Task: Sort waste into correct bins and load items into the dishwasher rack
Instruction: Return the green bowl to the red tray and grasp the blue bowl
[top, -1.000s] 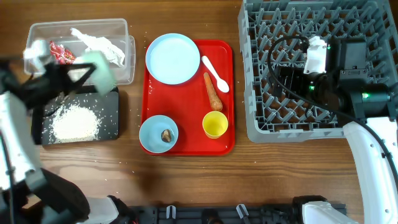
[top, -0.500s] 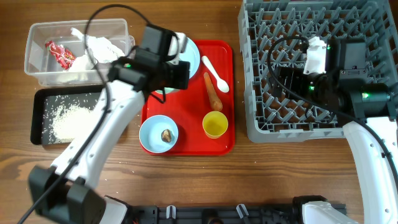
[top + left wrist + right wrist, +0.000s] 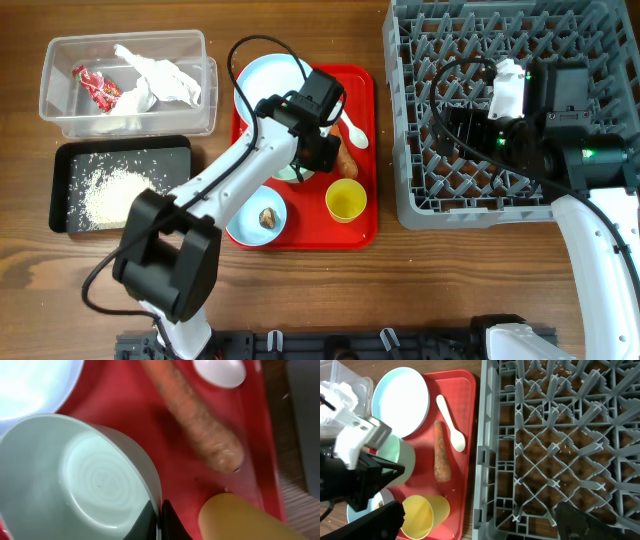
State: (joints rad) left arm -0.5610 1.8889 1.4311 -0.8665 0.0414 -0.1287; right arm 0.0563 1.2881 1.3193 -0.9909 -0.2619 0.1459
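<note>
My left gripper [image 3: 160, 516] is shut on the rim of the pale green bowl [image 3: 75, 480] and holds it over the red tray, between the light blue plate [image 3: 270, 85] and the carrot [image 3: 342, 150]. The bowl looks empty. The white spoon [image 3: 347, 117] and yellow cup [image 3: 346, 200] are on the tray. The light blue bowl [image 3: 248, 220] holds a brown scrap [image 3: 267, 217]. My right gripper [image 3: 455, 128] is open and empty above the grey dishwasher rack [image 3: 600, 40]. The clear tub [image 3: 60, 118] holds the red wrapper [image 3: 97, 85] and tissue [image 3: 160, 72]. The black tray [image 3: 65, 158] holds rice [image 3: 110, 195].
The flat red tray [image 3: 362, 235] lies between the bins and the rack. A few rice grains lie on the wood near the black tray. The left arm stretches across the red tray's left half.
My left arm has swung from over the bins to the middle of the red tray, carrying the pale green bowl. The right arm has not moved.
</note>
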